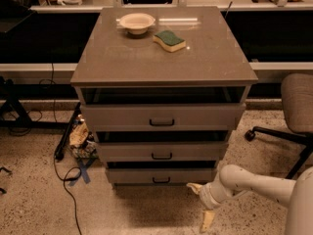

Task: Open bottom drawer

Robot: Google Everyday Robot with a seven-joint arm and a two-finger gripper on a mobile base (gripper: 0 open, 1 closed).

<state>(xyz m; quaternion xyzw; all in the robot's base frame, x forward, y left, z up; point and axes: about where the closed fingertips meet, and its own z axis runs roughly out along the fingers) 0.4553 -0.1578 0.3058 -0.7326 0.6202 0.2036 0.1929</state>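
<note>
The bottom drawer point(142, 176) is the lowest and narrowest of three grey-beige fronts in the cabinet point(146, 62), and its small black bar handle point(161, 180) sits at its middle. A dark gap shows above its front. My gripper point(201, 203) hangs low over the floor, just in front of the drawer's lower right corner. Its two yellowish fingers are spread apart and hold nothing. The upper fingertip point(194, 186) is close to the drawer's corner but apart from the handle.
A bowl point(137, 22) and a green-yellow sponge point(169, 40) lie on the cabinet top. An office chair point(296, 106) stands at the right. Cables point(66, 177) and clutter point(80, 138) lie on the floor at the cabinet's left.
</note>
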